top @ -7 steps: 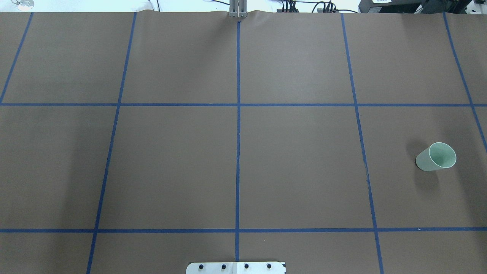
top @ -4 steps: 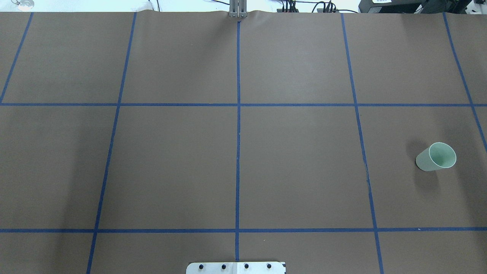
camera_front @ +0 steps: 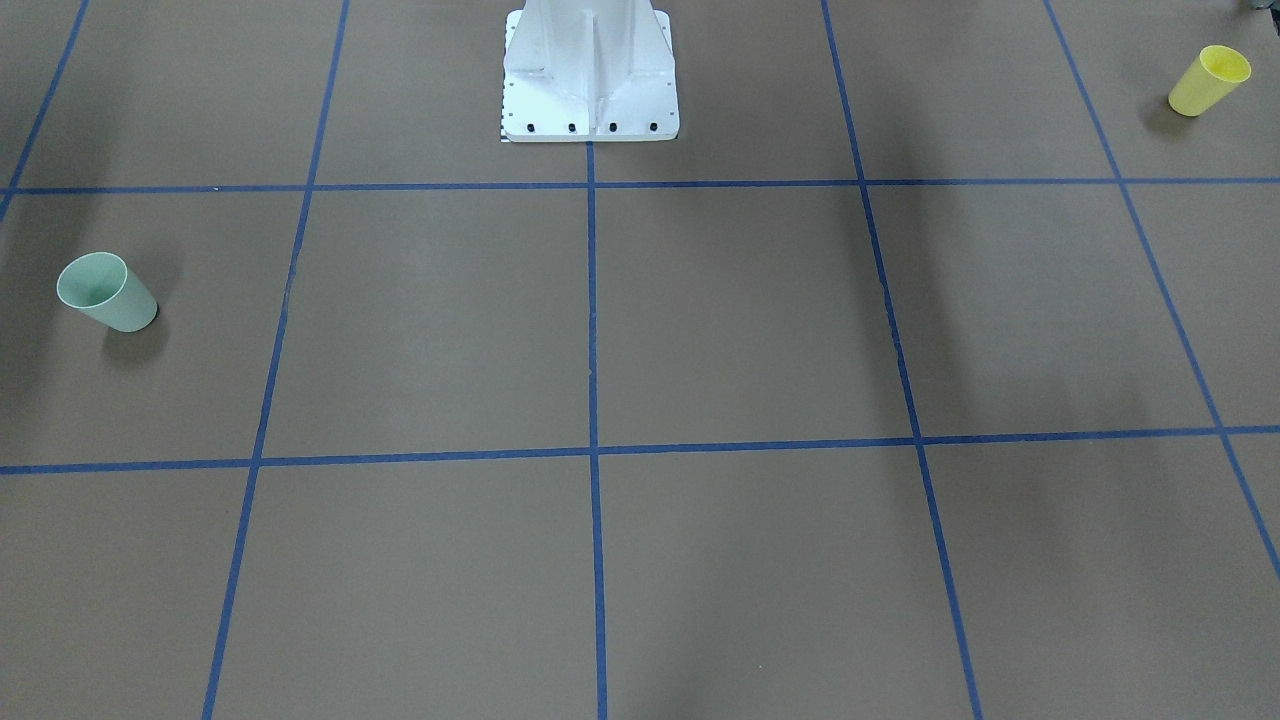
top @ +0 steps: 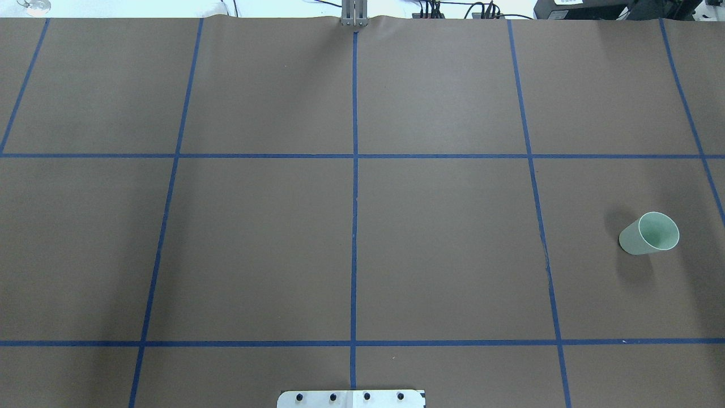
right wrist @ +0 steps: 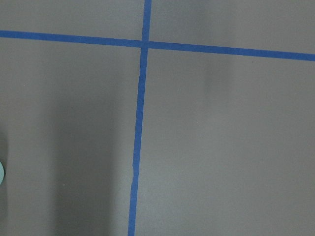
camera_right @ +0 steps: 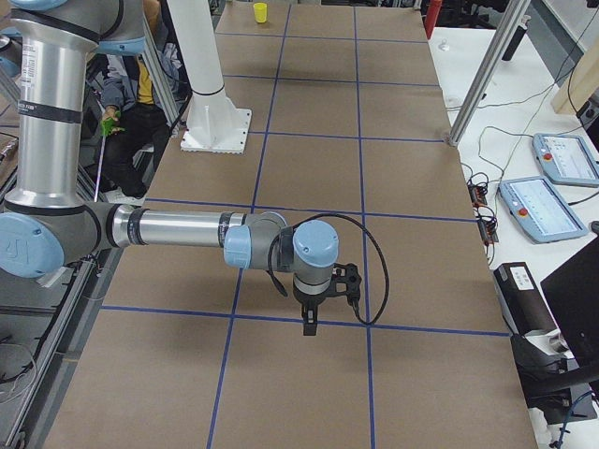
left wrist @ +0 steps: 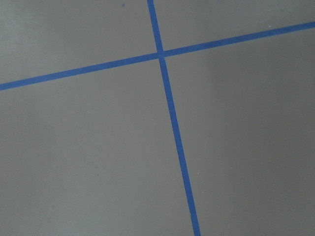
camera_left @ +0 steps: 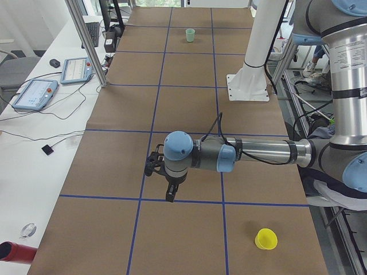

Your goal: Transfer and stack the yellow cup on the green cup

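The yellow cup (camera_front: pixel 1208 80) stands upright near the table corner on the robot's left (camera_left: pixel 265 239), and shows small and far in the right side view (camera_right: pixel 259 12). At the opposite end, on the robot's right, the green cup (top: pixel 649 233) stands upright (camera_front: pixel 105 292) (camera_left: pixel 190 35). My left gripper (camera_left: pixel 170 196) hangs pointing down over the mat, well away from the yellow cup. My right gripper (camera_right: pixel 309 325) hangs the same way, with nothing seen in it. Both show only in the side views, so I cannot tell whether they are open or shut.
The white robot pedestal (camera_front: pixel 590 70) stands at mid-table on the robot's side. Blue tape lines (top: pixel 354 226) grid the brown mat. Control tablets (camera_left: pixel 34 94) and cables lie on the side bench beyond a metal post (camera_left: pixel 86 40). A person (camera_right: pixel 131 108) sits behind the robot.
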